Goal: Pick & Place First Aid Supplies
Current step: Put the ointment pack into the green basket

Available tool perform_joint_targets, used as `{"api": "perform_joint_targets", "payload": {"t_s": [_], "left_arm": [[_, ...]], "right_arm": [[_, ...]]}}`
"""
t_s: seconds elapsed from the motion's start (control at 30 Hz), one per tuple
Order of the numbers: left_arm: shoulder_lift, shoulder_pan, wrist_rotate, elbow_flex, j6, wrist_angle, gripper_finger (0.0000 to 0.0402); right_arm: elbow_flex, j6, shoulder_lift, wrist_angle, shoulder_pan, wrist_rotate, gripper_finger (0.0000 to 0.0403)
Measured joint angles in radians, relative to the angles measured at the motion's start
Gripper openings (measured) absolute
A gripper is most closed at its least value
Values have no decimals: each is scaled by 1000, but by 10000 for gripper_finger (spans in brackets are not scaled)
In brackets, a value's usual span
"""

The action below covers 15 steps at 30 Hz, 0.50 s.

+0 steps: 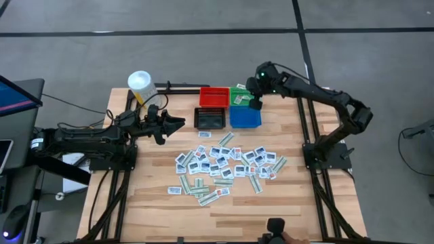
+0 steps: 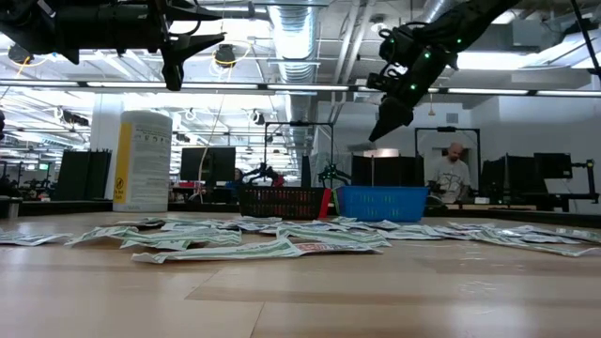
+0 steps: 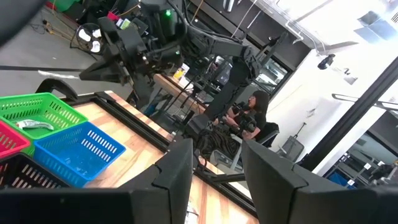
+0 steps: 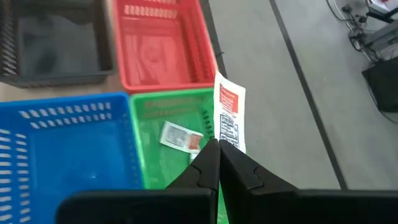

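Many small first aid packets (image 1: 224, 166) lie scattered on the wooden table's middle. At the far side stand four small bins: red (image 1: 213, 96), green (image 1: 239, 95), black (image 1: 210, 118) and blue (image 1: 245, 116). My right gripper (image 1: 256, 104) hangs above the green and blue bins, shut on a narrow white packet with red print (image 4: 229, 115). Two packets lie on the floor of the green bin (image 4: 155, 165). My left gripper (image 1: 178, 123) waits high at the table's left, open (image 3: 214, 180) with nothing between its fingers. My right gripper pinches one narrow end of the white packet (image 4: 224, 143) between its two fingertips (image 4: 208, 163). The fingers slant downward from the table's right side. The rest of the packet sticks out past the fingertips, lifted clear above the green bin's rim.
A white cylindrical tub with a yellow label (image 1: 140, 83) stands at the table's far left corner. A person (image 2: 454, 174) sits in the room beyond the table. Bare wood lies along the table's near edge (image 1: 224, 217).
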Motion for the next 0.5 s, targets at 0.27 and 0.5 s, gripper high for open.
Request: {"api": "perform_joint_targets", "payload": {"t_s": [0.27,0.5], "left_arm": [[0,0,0,0,0,0,140],[0,-1,0,0,-8,0,140]], "right_arm": [[0,-17,42,-4,-40,-45,0],[-1,-16,152,21,-42,-40,11]]}}
